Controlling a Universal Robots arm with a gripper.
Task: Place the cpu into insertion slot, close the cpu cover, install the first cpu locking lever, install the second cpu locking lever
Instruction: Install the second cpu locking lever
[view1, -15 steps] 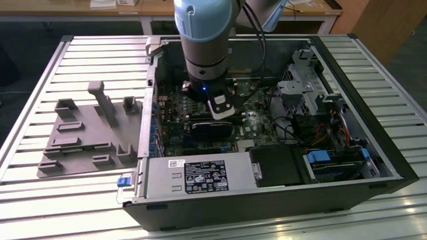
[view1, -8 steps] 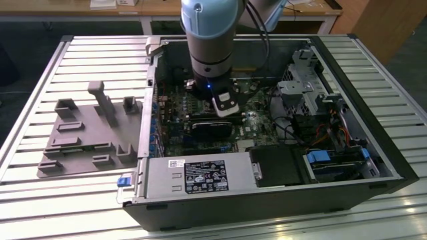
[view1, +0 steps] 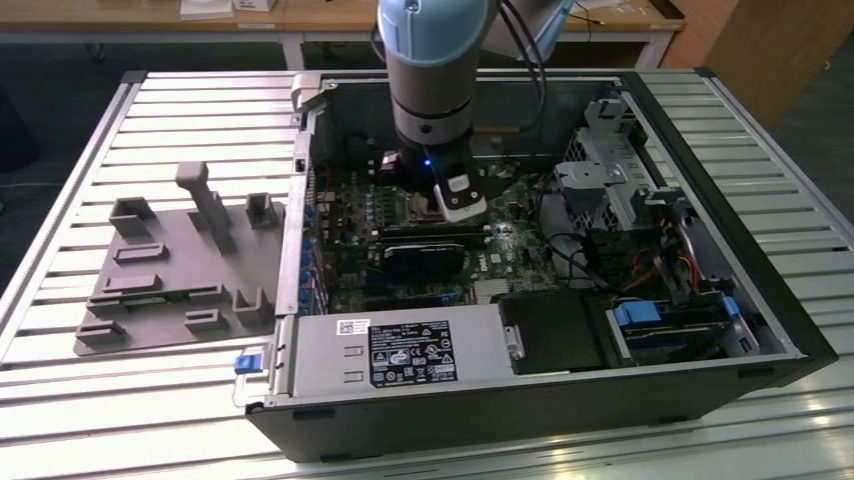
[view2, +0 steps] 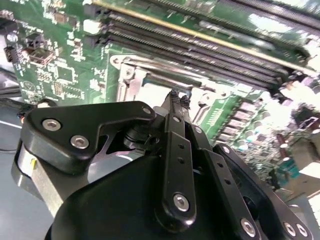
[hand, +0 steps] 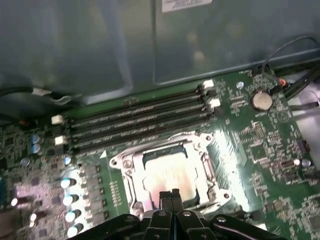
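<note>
The gripper (hand: 171, 196) has its two black fingertips pressed together with nothing between them, poised just above the near edge of the insertion slot (hand: 131, 192) on the green motherboard (hand: 250, 145). In the first wrist view the cpu (hand: 167, 172) lies flat in the slot, its pale silver face showing through the window of the cpu cover (hand: 207, 170), which lies down over it as a thin metal frame. In the second wrist view the closed fingertips (view2: 175, 97) sit just beside the cover's shiny edge (view2: 150, 70), and whether they touch it cannot be told. Beyond the slot run four long black memory slots (hand: 135, 117), and a round coin cell (hand: 261, 100) sits farther along the board. In the exterior view the arm (view1: 430, 70) reaches straight down into an open computer case (view1: 747, 300) lying on its side, with a grey power supply (view1: 387, 355) along the near edge. The case rests on a table of pale slatted metal (view1: 747, 120); on the exterior view's left lies a grey fixture plate (view1: 174, 270) with upright blocks. Behind stand wooden desks (view1: 134, 15) over a dark floor.
</note>
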